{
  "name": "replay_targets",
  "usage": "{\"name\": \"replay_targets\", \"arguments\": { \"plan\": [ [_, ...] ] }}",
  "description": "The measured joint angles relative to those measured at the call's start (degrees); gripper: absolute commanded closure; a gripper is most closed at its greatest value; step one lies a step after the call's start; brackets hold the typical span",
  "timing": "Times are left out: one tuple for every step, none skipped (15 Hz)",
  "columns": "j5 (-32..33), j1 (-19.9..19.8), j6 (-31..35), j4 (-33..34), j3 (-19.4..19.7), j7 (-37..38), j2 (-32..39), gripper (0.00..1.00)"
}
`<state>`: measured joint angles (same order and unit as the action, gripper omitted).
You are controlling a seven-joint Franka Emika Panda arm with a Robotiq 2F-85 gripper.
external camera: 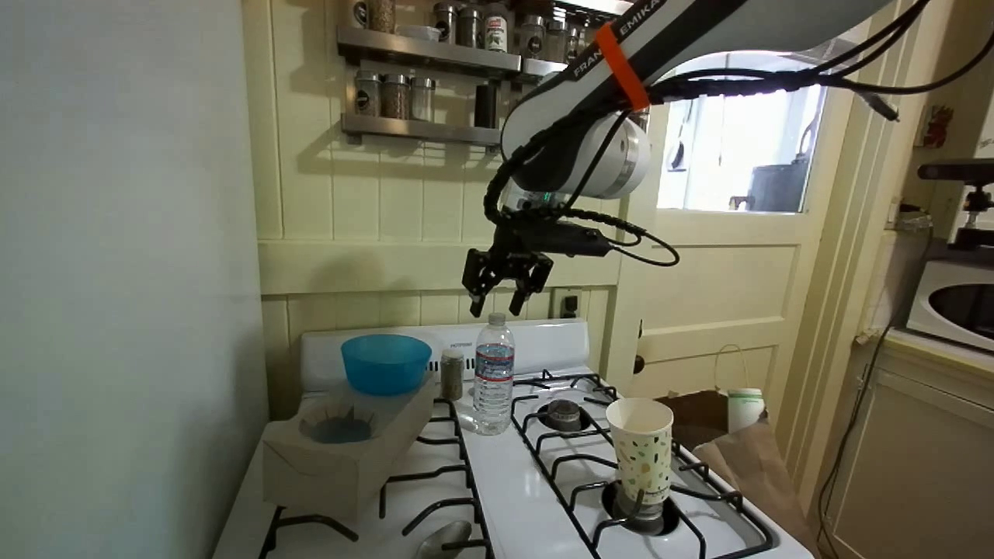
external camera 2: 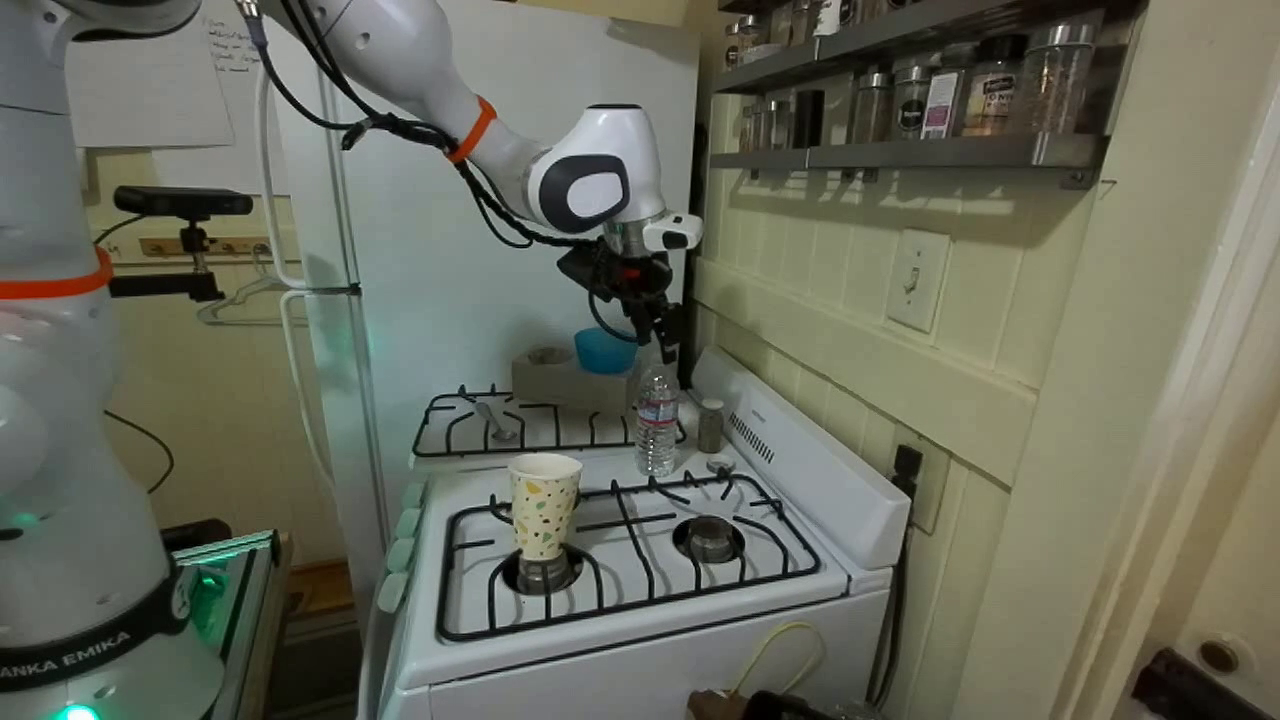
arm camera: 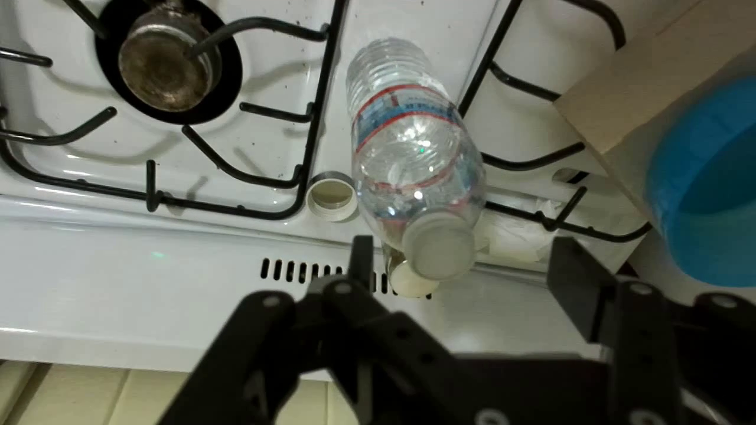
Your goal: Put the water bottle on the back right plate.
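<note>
Arm [external camera: 668, 43] hangs over the stove [external camera: 509, 473], hand [external camera: 498, 306] pointing down, fingers [arm camera: 579, 286] spread above the upright water bottle [external camera: 494, 376].

I see a yellow wall [external camera: 380, 210]
Shelves [external camera: 419, 130] hang on it, and the window [external camera: 722, 147] in the door [external camera: 714, 279] shines bright.

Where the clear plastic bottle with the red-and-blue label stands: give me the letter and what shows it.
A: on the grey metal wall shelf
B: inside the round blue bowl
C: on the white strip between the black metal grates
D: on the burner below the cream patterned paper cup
C: the wrist view shows the clear plastic bottle with its base on the white stove-top strip between two black metal grates.
</note>
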<state>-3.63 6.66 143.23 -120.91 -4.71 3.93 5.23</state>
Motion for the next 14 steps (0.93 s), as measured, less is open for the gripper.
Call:
{"name": "replay_targets", "arguments": {
  "plan": [
    [0.7, 0.0, -1.9, 0.7, 0.0, 0.9, 0.0, 0.32],
    [1.0, 0.0, -3.5, 1.2, 0.0, 1.4, 0.0, 0.35],
    [1.1, 0.1, -4.8, 1.6, -0.1, 1.7, 0.0, 0.28],
    [1.1, 0.1, -5.8, 2.0, -0.1, 1.8, 0.0, 0.31],
    [1.1, 0.1, -6.4, 2.3, -0.1, 2.1, 0.1, 0.29],
    [1.1, 0.0, -6.6, 2.5, 0.0, 2.3, 0.1, 0.28],
    [1.1, 0.0, -6.6, 2.6, 0.0, 2.5, 0.2, 0.33],
    [1.1, 0.0, -6.6, 2.6, 0.0, 2.6, 0.3, 0.34],
    [1.1, -0.1, -6.6, 2.6, 0.0, 2.8, 0.4, 0.34],
    [1.1, -0.1, -6.6, 2.7, 0.0, 2.8, 0.6, 0.36],
    [1.1, -0.1, -6.6, 2.9, 0.1, 2.9, 0.9, 0.36],
    [1.1, -0.1, -6.6, 3.2, 0.1, 2.9, 1.3, 0.36],
    [1.1, -0.2, -6.6, 3.5, 0.1, 2.9, 1.7, 0.34],
    [1.2, -0.2, -6.6, 3.9, 0.2, 3.0, 2.1, 0.36]
  ]
}}
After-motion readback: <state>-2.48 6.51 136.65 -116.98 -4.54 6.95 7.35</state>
